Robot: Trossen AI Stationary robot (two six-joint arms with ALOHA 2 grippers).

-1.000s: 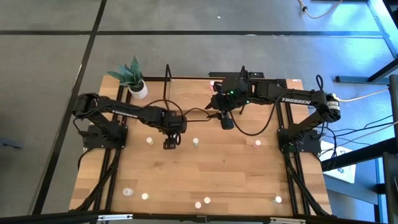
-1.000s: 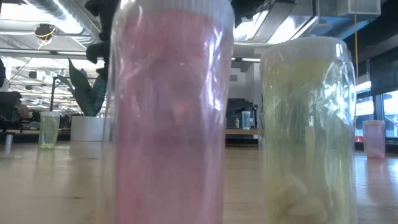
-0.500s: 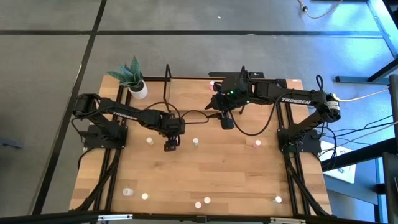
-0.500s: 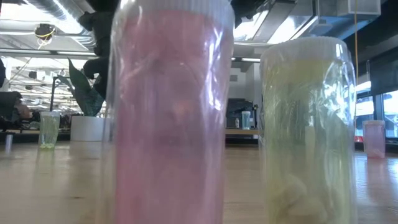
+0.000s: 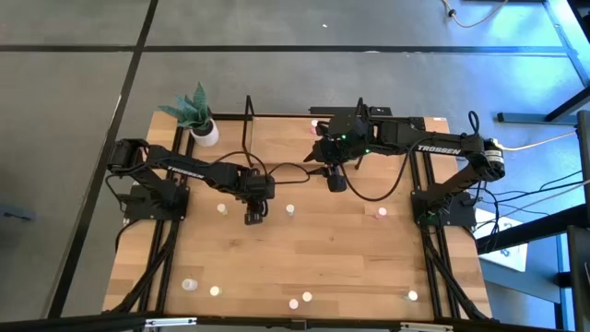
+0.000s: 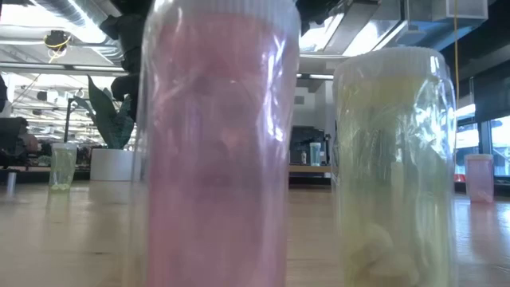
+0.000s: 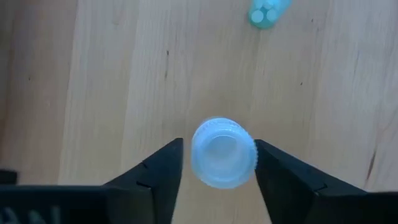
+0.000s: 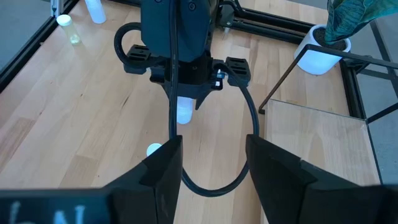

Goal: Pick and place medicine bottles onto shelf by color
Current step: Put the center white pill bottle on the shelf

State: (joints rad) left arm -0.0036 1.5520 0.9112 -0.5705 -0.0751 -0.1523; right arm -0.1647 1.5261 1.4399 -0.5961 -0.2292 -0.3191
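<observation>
Wooden surface (image 5: 313, 249) lay under my left claw (image 7: 217, 165), its fingers apart, flanking an upright bottle (image 7: 222, 153) mid-surface without touching; closing off-centre could tip it, I judged.

The wooden table (image 5: 313, 258) carries small bottles (image 5: 382, 213) scattered across its middle and near edge, a white plant pot (image 5: 206, 134) at the far left corner, and apparently a low wooden shelf (image 8: 314, 137) at its far edge.
</observation>
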